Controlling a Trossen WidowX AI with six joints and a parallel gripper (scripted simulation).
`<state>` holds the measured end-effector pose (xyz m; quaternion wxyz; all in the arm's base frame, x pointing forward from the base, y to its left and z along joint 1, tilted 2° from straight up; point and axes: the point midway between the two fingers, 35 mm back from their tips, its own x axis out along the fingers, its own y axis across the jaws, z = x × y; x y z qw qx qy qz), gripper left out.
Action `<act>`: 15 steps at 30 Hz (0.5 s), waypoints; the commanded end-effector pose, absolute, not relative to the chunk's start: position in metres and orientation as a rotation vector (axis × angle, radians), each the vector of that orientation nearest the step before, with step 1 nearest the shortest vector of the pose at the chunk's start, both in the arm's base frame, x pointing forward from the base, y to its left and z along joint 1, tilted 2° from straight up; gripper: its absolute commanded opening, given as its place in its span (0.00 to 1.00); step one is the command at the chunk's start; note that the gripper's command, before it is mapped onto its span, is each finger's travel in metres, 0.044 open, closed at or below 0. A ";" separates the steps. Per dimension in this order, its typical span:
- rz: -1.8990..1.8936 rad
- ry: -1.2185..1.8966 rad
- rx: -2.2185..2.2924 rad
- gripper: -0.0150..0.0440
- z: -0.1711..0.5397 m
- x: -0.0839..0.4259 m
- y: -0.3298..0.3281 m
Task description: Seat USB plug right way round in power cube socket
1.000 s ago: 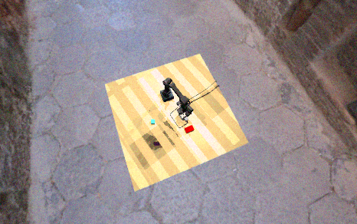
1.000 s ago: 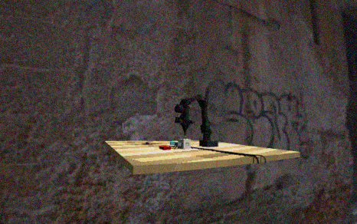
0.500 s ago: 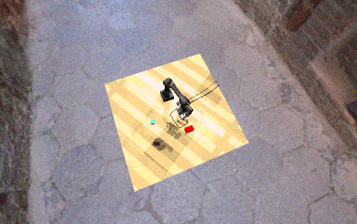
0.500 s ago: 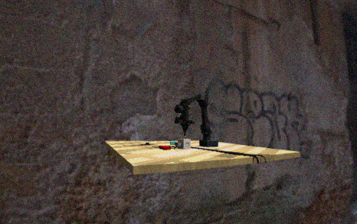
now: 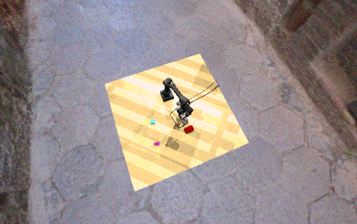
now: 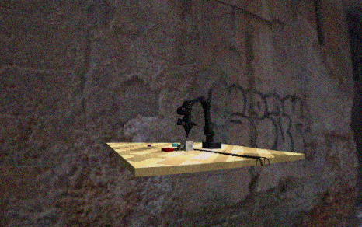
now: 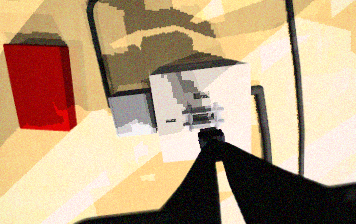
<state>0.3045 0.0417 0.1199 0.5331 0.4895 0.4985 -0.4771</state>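
Note:
The white power cube [image 6: 187,146] [image 7: 175,145] stands on the table. In the wrist view its top shows a dark socket slot [image 7: 202,117] with pale raised bars around it, and small dark marks beside it. My gripper [image 6: 187,135] [image 7: 216,151] is shut on the USB plug [image 7: 210,134], a small dark piece at the fingertips. The fingers point down over the cube, and the plug appears just beside the slot in the wrist view. A small gap shows between fingertips and cube top in the exterior view. The plug's metal end and which way round it is cannot be made out.
A grey block [image 7: 132,115] with a black cable sits against the cube's side. A red block [image 5: 188,129] [image 6: 167,149] [image 7: 40,87] lies near it. A cyan block [image 5: 152,121] [image 6: 175,144] and a magenta block [image 5: 156,143] [image 6: 149,145] lie farther off. Black cables [image 7: 294,60] run past the cube.

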 end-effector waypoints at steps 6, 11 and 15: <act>-1.149 1.182 1.171 0.25 0.117 0.304 0.040; -1.152 1.180 1.173 0.25 0.117 0.305 0.040; -1.154 1.178 1.175 0.25 0.116 0.305 0.040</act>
